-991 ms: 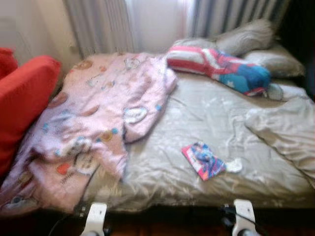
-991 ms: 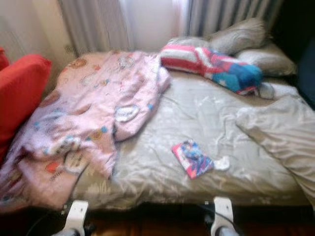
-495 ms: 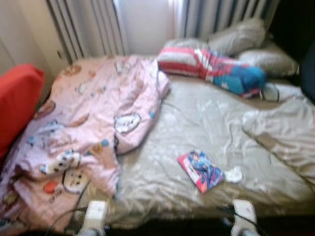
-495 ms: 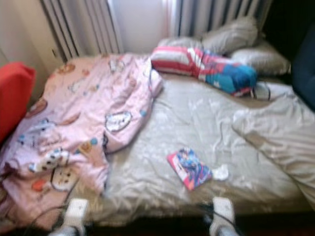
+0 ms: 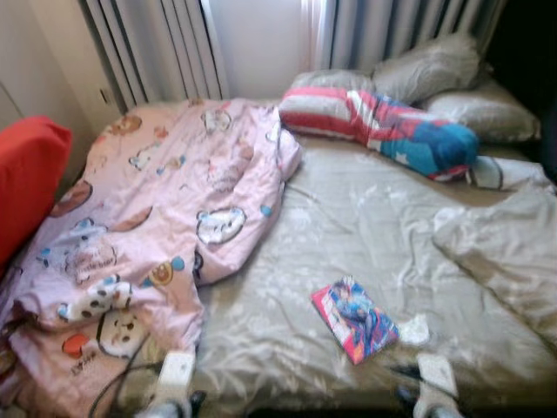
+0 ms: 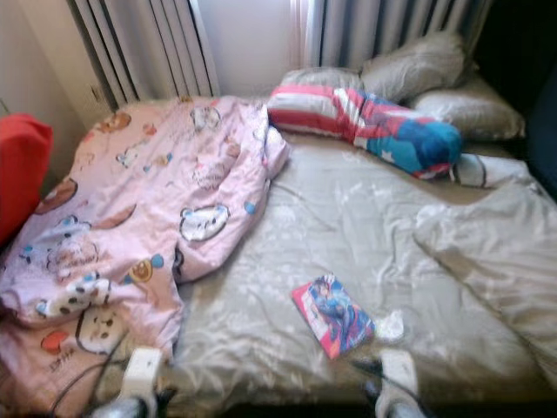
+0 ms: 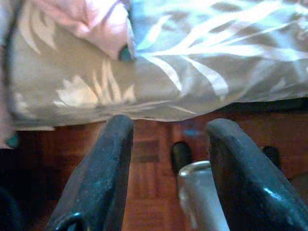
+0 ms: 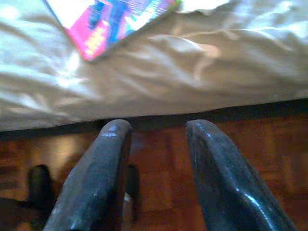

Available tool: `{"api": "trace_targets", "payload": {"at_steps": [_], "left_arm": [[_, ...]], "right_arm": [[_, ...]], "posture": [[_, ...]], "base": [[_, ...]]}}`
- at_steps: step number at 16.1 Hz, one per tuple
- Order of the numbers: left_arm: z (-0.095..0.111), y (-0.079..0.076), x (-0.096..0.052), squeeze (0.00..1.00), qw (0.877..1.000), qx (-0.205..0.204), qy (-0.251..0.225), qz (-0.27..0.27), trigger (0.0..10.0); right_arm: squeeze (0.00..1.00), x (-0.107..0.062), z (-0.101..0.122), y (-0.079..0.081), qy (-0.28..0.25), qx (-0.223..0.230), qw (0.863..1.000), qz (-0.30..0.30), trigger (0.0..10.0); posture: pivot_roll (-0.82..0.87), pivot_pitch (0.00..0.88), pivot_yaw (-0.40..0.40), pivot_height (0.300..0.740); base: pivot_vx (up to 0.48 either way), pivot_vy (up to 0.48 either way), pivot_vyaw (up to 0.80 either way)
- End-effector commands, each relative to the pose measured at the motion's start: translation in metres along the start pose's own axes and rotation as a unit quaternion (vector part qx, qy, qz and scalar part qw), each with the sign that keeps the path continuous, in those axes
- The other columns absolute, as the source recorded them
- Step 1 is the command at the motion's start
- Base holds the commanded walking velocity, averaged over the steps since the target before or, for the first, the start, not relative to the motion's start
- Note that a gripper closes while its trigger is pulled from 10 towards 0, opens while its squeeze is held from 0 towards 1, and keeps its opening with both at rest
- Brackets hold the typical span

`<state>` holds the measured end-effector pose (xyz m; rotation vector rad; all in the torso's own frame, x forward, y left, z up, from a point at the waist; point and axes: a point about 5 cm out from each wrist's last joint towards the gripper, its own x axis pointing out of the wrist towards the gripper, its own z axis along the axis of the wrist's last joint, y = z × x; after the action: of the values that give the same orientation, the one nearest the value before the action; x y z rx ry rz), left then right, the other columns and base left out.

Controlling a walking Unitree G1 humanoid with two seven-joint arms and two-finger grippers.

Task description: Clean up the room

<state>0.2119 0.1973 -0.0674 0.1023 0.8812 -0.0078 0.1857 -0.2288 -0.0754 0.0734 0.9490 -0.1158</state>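
Both grippers hang low at the bed's near edge, nothing in them: the left gripper point(image 7: 166, 168) has its fingers spread over the wood floor point(image 7: 149, 144), and so does the right gripper point(image 8: 156, 163). Just past the right one, a colourful book point(image 5: 355, 319) lies flat on the grey sheet point(image 5: 365, 226) near that edge, a small white scrap point(image 5: 414, 330) beside it. A pink cartoon duvet point(image 5: 148, 235) is heaped along the bed's left side, and a striped pillow point(image 5: 383, 126) lies at the far end.

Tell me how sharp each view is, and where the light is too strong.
Left eye view: fairly sharp, bright window glare behind the curtains, far right corner dark. Right wrist view: sheet washed out by glare, right hand soft. Left wrist view: left hand fairly sharp.
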Motion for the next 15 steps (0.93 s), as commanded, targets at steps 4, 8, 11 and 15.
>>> {"api": "trace_targets", "payload": {"at_steps": [4, 8, 11, 15], "left_arm": [[-0.0109, 0.0093, -0.0028, 0.0, 1.0, 0.0, 0.018, 0.01, 10.0], [-0.0129, 0.0142, -0.0039, 0.0, 1.0, -0.007, 0.017, 0.012, 10.0], [-0.0141, 0.0151, -0.0043, 0.0, 1.0, -0.012, 0.018, 0.013, 10.0], [-0.0138, 0.0142, -0.0041, 0.0, 1.0, -0.012, 0.018, 0.012, 10.0]], "right_arm": [[0.0, 0.0018, 0.0034, 0.0086, -0.007, 0.009, 1.0, 0.008, 10.0], [0.0, 0.0017, 0.004, 0.0076, -0.008, 0.009, 1.0, 0.008, 10.0], [0.0, 0.0018, 0.0058, 0.0071, -0.008, -0.01, 1.0, 0.01, 10.0], [0.0, 0.0019, 0.0067, 0.0073, -0.011, -0.011, 1.0, 0.011, 10.0]], "posture": [[0.04, 0.031, 0.002, 0.74], [0.04, 0.043, -0.004, 0.74], [0.04, 0.045, -0.007, 0.74], [0.04, 0.054, -0.008, 0.74]], "base": [[0.0, 0.0, 0.0], [0.0, 0.0, 0.0], [0.0, 0.0, 0.0], [0.0, 0.0, 0.23]]}}
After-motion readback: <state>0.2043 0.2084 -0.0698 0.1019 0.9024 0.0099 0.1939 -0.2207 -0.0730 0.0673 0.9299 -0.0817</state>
